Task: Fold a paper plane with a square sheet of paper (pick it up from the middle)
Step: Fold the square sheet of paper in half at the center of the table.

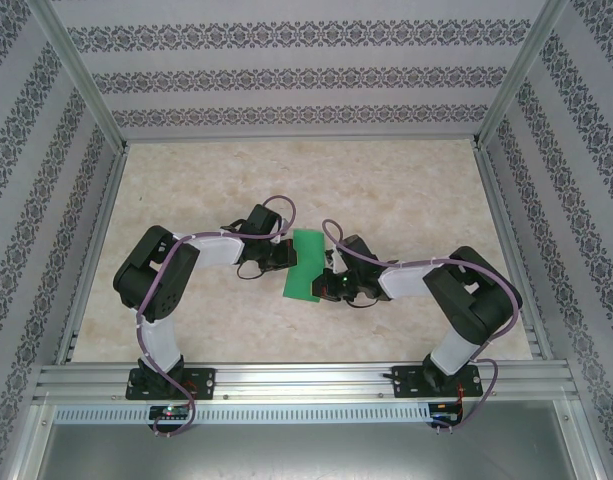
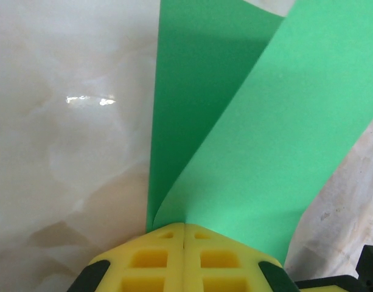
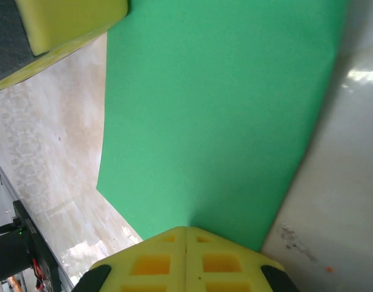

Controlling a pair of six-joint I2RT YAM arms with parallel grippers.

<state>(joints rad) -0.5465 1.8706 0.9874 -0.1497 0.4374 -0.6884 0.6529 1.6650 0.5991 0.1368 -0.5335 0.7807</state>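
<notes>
Bright green square sheet of paper [image 1: 306, 262], mid-frame, curled over: first half-fold, likely. Clamped on it: left tool [image 2: 184, 228], right tool [image 3: 186, 232]. Next: align edges, crease on pale marbled worktop [image 1: 406, 190].

square sheet of paper [image 1: 306, 265]: thin green paper, matt, smooth | worktop [image 1: 386, 190]: pale marbled stone-look, glossy, light glints | left pincer [image 2: 184, 226], right pincer [image 3: 186, 230]: yellow moulded plastic, matt | frame rails [image 1: 306, 378]: bare metal, satin | walls [image 1: 286, 80]: patterned, matt
</notes>
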